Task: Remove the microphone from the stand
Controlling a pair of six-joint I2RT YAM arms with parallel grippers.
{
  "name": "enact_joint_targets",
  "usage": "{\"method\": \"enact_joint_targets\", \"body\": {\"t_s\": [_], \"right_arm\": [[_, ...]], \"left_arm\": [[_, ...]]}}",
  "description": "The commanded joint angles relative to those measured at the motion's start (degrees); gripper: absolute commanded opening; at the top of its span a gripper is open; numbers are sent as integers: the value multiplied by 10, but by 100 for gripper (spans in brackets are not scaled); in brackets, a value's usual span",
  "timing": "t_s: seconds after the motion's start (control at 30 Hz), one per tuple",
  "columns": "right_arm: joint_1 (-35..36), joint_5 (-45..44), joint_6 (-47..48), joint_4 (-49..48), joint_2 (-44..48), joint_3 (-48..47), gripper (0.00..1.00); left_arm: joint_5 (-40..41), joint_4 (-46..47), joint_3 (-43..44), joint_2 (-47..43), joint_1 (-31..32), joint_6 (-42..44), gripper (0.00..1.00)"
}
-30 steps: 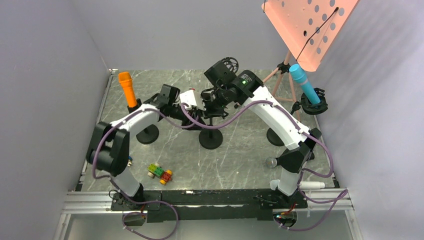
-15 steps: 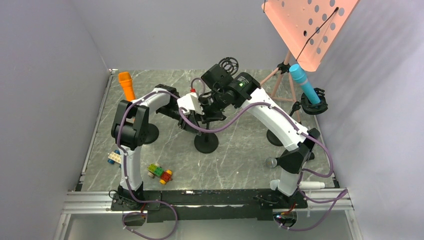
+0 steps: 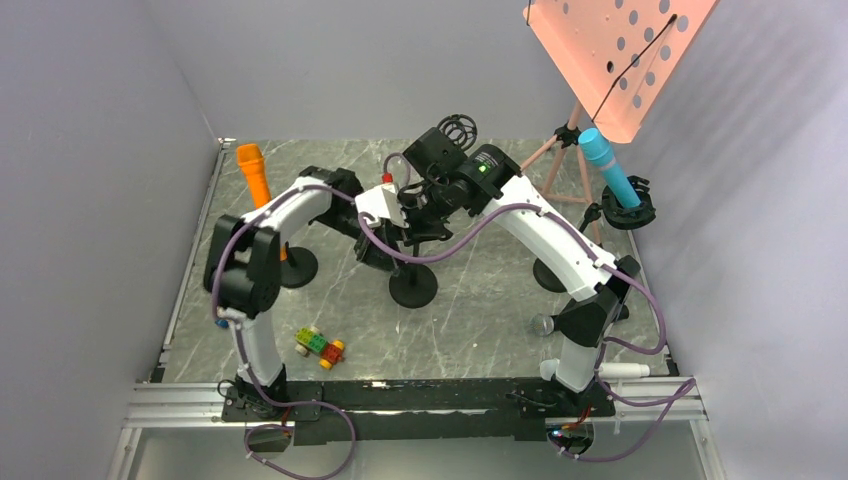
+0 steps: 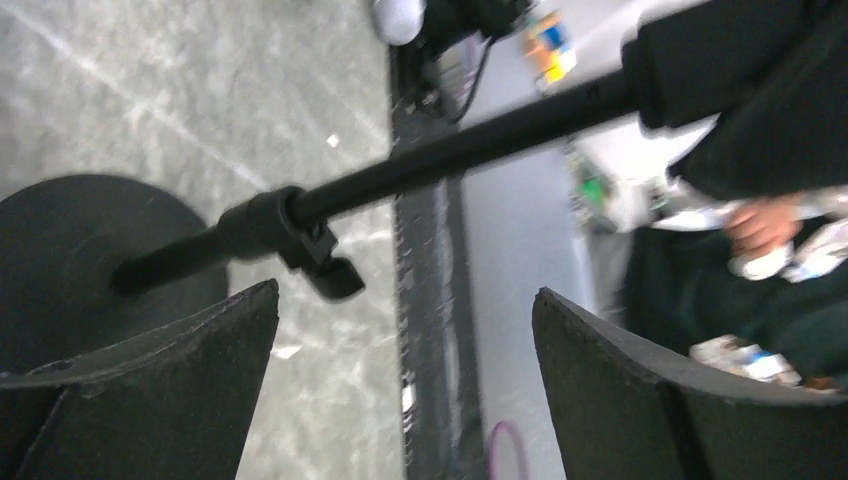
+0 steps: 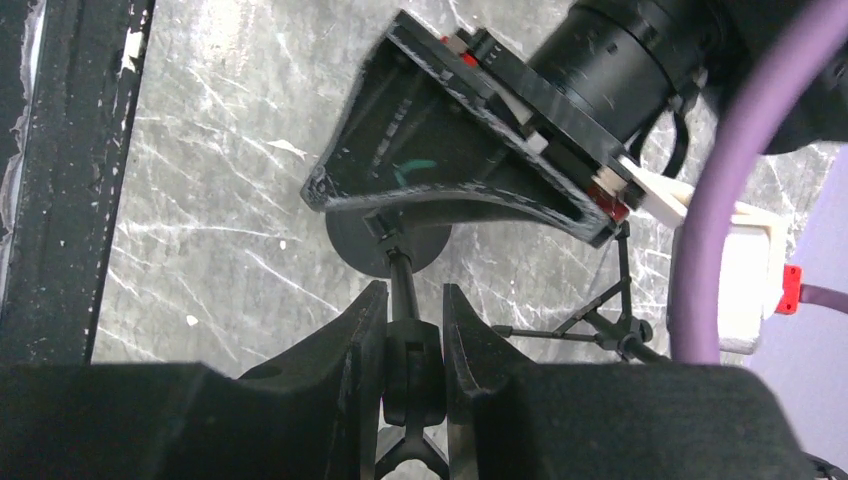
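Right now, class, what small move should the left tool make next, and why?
Probably ease the left tool back. It is open, and the stand pole with its collar lies just beyond its fingertips, not between them. The right tool is shut on the same pole farther from the base, bracing it.

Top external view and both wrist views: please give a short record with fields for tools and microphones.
left tool: open, thin black stand pole passes beyond its fingers, not gripped
right tool: shut on that pole
orange microphone: sits in the left stand
blue microphone: tilted, in the right holder
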State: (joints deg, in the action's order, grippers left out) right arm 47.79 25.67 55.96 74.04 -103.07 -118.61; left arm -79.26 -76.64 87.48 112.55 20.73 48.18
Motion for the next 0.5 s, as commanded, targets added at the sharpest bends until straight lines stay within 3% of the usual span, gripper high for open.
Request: {"method": "enact_joint_targets", "body": {"t_s": [0.0, 0.07, 0.2, 0.47], "right_arm": [[-3, -30, 13, -25, 4, 6, 0], [-4, -33, 13, -26, 6, 7, 0], [-5, -43, 9, -29, 6, 9, 0], [-6, -81, -29, -41, -7, 11, 0]], "left_arm": [[136, 346, -102, -161, -2, -278, 99], [180, 404, -117, -183, -12, -329, 99], [290, 420, -97, -188, -32, -386, 99], [432, 555, -136, -321, -56, -495, 99]]}}
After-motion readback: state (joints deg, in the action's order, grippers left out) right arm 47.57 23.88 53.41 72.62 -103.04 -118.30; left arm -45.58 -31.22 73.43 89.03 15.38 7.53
